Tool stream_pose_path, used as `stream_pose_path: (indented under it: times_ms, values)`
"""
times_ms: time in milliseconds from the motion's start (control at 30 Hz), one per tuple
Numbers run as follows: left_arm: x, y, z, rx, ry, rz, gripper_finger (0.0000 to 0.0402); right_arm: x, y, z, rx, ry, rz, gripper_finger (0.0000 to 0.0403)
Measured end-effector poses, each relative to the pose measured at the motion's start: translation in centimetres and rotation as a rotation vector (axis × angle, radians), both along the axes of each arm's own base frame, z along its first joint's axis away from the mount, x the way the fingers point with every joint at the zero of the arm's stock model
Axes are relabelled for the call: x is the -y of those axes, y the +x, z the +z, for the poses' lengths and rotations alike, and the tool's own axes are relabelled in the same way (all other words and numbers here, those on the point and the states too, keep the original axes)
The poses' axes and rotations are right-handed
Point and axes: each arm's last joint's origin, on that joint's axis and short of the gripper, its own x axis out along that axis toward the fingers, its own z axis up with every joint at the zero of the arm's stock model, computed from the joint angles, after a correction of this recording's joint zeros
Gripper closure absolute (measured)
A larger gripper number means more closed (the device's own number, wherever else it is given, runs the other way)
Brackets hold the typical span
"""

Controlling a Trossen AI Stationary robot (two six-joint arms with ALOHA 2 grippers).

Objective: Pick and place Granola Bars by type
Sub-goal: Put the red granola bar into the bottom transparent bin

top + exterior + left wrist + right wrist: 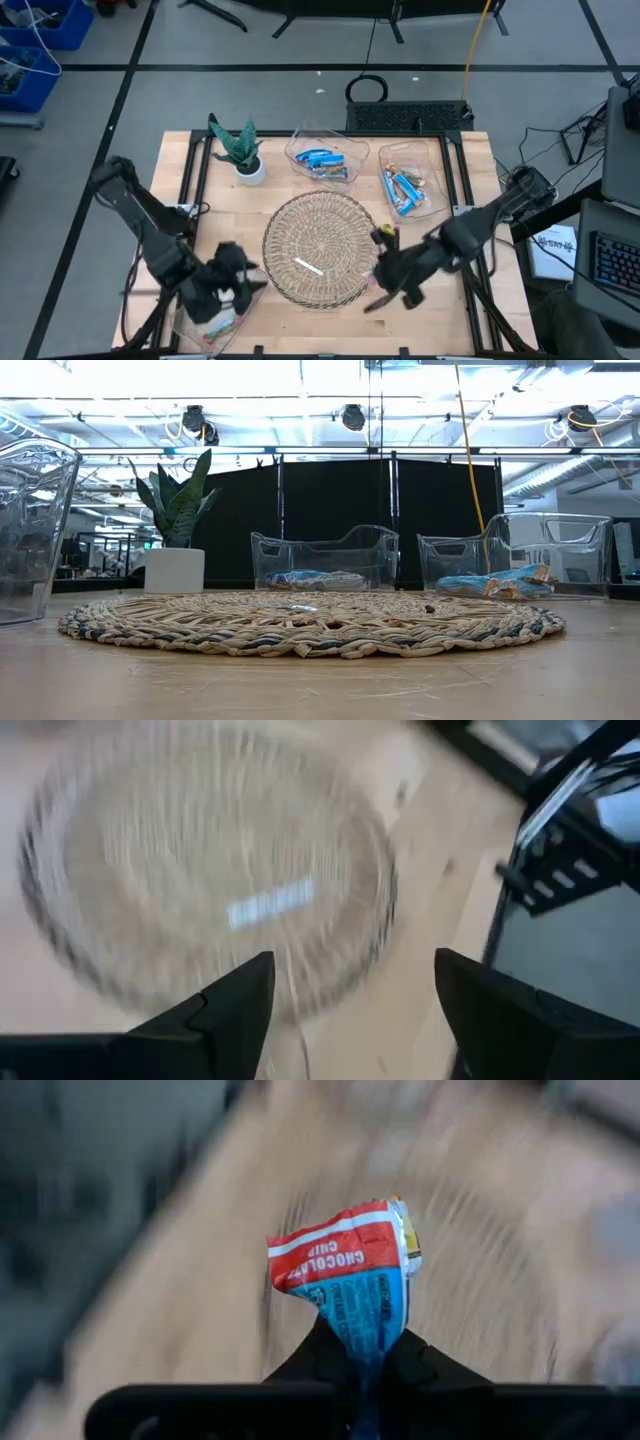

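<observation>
Sorting is midway: right gripper [365, 1365] is pinching a blue bar [350, 1280] shut, holding it near the mat [320, 248]. Left gripper [350, 990] is gaping empty beside a bin [215, 318]. Next move likely needs carrying it to the matching tub [412, 185].

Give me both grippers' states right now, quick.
Left gripper: open, holding nothing.
Right gripper: shut on a blue and red granola bar.

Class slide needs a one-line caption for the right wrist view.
Right tool shut on a blue-and-red chocolate chip granola bar, held above the blurred wooden table.
</observation>
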Motion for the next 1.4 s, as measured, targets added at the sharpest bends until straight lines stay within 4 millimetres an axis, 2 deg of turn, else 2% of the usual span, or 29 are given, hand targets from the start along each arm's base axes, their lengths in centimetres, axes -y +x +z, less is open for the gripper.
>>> stream_pose_path:
  times_ms: [167,267,333,467,567,700,1000,1200,1400]
  values:
    - [-2.3,2.8,3.4,0.181,0.212,-0.077,0.0145,0.9,3.0,7.0,0.473,0.254,-0.037,0.0395]
    - [-3.7,4.9,4.9,0.283,0.335,-0.103,0.0148,1.6,4.0,9.3,0.685,0.354,-0.009,0.0395]
    - [-4.6,6.1,6.0,0.363,0.400,-0.101,0.0144,2.1,4.4,9.9,0.744,0.385,-0.007,0.0395]
    - [-6.1,7.6,8.2,0.526,0.514,-0.108,0.0126,3.3,4.9,10.0,0.763,0.392,-0.049,0.0395]
    - [-7.0,8.3,9.2,0.613,0.528,-0.161,0.0114,3.9,5.2,10.1,0.769,0.400,-0.078,0.0395]
    - [-7.5,8.8,9.0,0.640,0.455,-0.271,0.0106,4.3,5.5,10.0,0.773,0.399,-0.092,0.0395]
    - [-6.4,8.8,9.5,0.753,0.445,-0.463,0.0124,5.1,5.9,9.9,0.770,0.412,-0.130,0.0397]
    - [-6.8,9.1,9.8,0.774,0.495,-0.392,0.0123,5.2,7.7,9.0,0.785,0.430,-0.151,0.0397]
    - [-7.4,10.4,8.8,0.732,0.444,-0.325,0.0128,4.9,9.8,7.3,0.754,0.449,-0.125,0.0397]
